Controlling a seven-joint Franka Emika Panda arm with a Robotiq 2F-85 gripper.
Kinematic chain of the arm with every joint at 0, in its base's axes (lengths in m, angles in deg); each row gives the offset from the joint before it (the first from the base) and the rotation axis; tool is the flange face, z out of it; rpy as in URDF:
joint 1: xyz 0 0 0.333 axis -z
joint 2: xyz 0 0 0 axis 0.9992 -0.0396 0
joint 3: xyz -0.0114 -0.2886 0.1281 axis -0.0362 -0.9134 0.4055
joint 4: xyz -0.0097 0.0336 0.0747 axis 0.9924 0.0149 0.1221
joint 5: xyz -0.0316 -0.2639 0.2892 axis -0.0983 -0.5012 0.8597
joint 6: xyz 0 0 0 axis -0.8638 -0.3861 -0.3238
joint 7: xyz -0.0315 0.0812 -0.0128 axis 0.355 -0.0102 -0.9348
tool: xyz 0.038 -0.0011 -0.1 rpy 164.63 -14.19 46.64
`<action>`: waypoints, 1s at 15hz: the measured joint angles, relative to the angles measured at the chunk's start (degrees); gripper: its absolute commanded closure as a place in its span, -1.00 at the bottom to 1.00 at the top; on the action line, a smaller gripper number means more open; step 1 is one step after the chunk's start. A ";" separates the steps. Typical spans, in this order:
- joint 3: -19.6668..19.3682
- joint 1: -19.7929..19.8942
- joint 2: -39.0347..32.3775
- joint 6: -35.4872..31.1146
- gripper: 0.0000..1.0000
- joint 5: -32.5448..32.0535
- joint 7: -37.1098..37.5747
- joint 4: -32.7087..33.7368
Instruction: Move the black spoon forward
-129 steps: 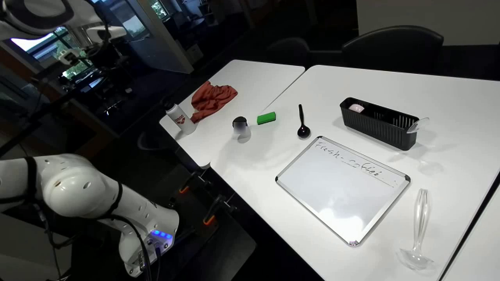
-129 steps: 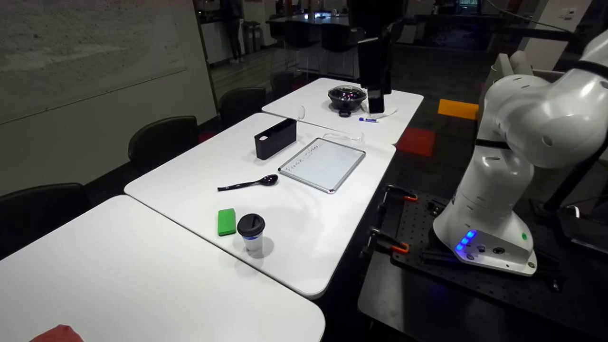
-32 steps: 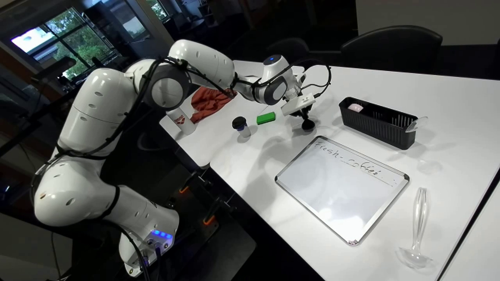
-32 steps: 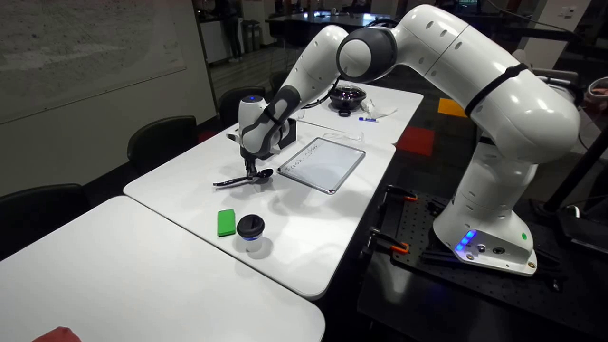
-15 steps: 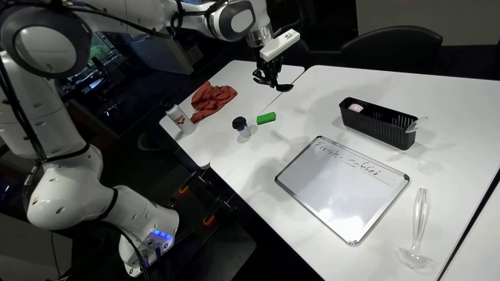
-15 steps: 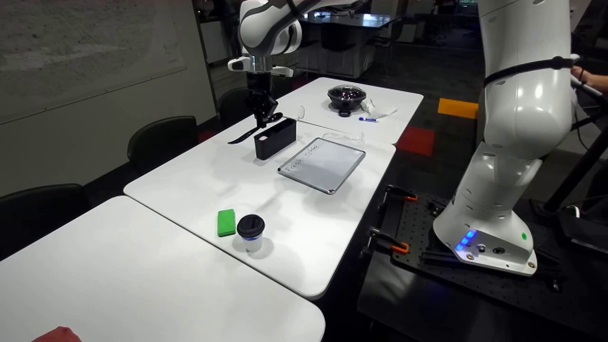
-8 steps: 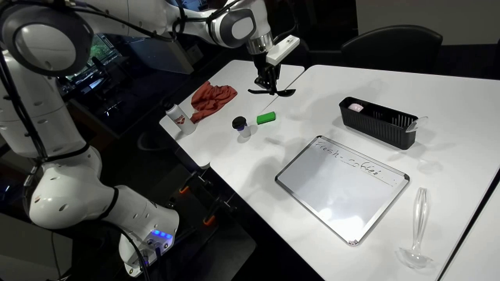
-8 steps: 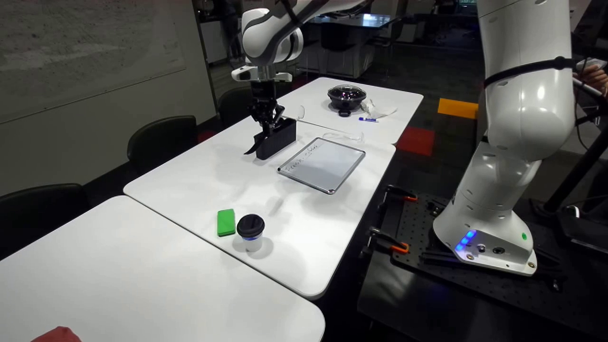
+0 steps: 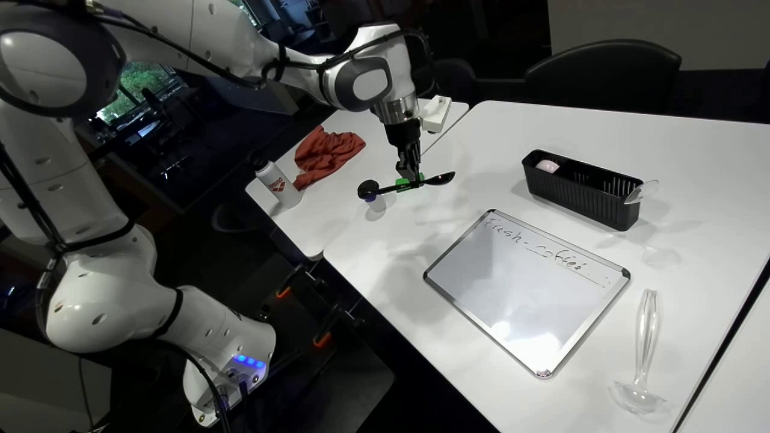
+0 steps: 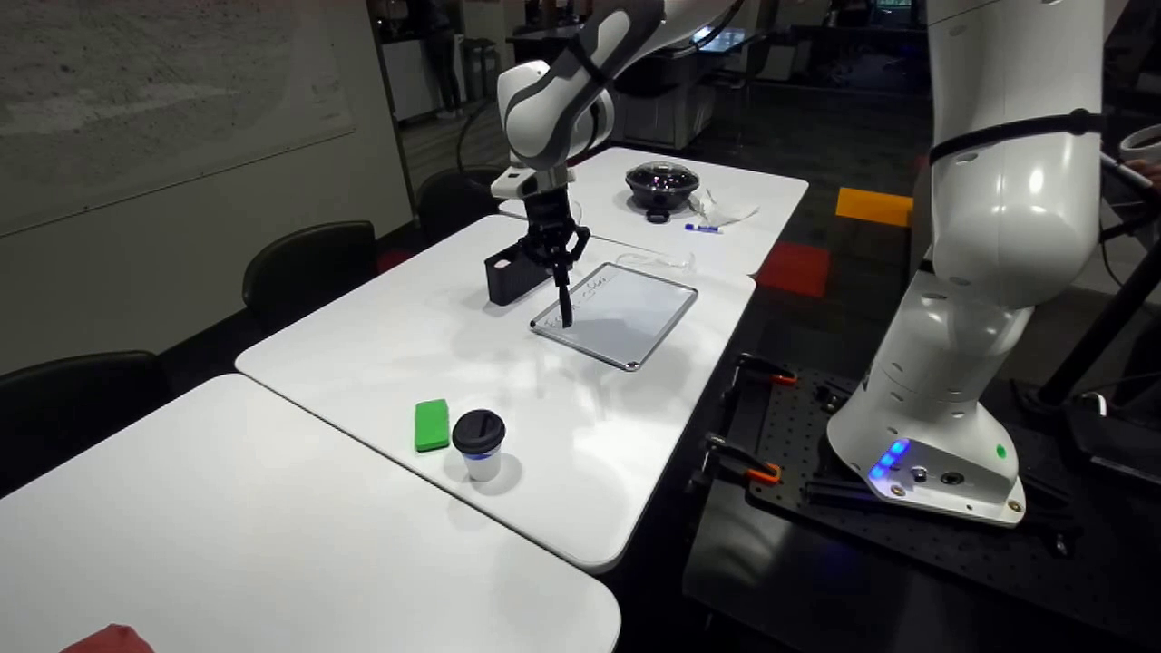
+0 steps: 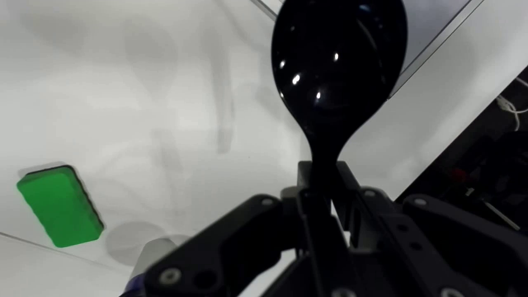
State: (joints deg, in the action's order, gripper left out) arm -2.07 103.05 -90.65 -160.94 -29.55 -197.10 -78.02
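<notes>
My gripper (image 11: 324,175) is shut on the black spoon (image 11: 336,62), gripping it just behind the bowl, which fills the upper middle of the wrist view. In an exterior view the spoon (image 9: 439,178) hangs sideways below the gripper (image 9: 413,180), its bowl to the right, its handle crossing in front of the green block. From another angle, its handle (image 10: 566,308) points down toward the camera across the whiteboard's corner, with the gripper (image 10: 560,272) above and the bowl hidden. The spoon is in the air, its shadow lying apart on the white table (image 10: 363,345).
The whiteboard (image 9: 529,294) lies near the table edge, with a long black basket (image 9: 580,189) behind it. A green block (image 10: 432,424) and a lidded cup (image 10: 480,444) stand close together. A clear ladle (image 9: 645,355), a white bottle (image 9: 280,185) and a red cloth (image 9: 328,150) are farther off.
Earlier the spoon lay on the table; my gripper took hold of it and lifted it. Over the last half second the gripper has come lower and turned, swinging the spoon's handle round.
</notes>
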 measured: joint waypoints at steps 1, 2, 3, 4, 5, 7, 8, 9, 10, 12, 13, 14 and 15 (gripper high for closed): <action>-0.66 -0.53 -0.01 -0.73 0.72 -1.24 -0.77 -1.40; -1.01 -0.92 0.00 -1.06 0.72 -1.80 -1.12 -2.18; -1.03 -1.09 0.01 -1.10 0.72 -2.01 -1.15 -2.40; -1.03 -1.27 0.04 -1.10 0.72 -2.05 -1.16 -2.40; -1.03 -1.42 0.10 -1.10 0.93 -2.05 -1.16 -2.40; -1.25 -1.83 0.10 -1.37 0.93 -2.50 -1.16 -2.41; -1.62 -2.46 -0.11 -3.16 0.93 -3.75 -1.27 -2.75; -1.97 -3.19 -0.41 -6.01 0.93 -5.33 -1.28 -3.55; -2.28 -3.95 -0.84 -9.15 0.93 -7.00 -1.28 -4.64; -2.45 -5.17 -2.09 -15.39 0.93 -9.16 -1.29 -7.25; -2.30 -5.44 -2.90 -18.35 0.93 -9.24 -1.93 -8.59; -2.02 -5.43 -3.83 -21.26 0.93 -9.18 -2.84 -9.91; -1.71 -5.26 -4.86 -23.96 0.93 -9.00 -4.04 -11.14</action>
State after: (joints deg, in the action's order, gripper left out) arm -3.77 97.80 -95.50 -184.89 -38.55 -201.14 -89.15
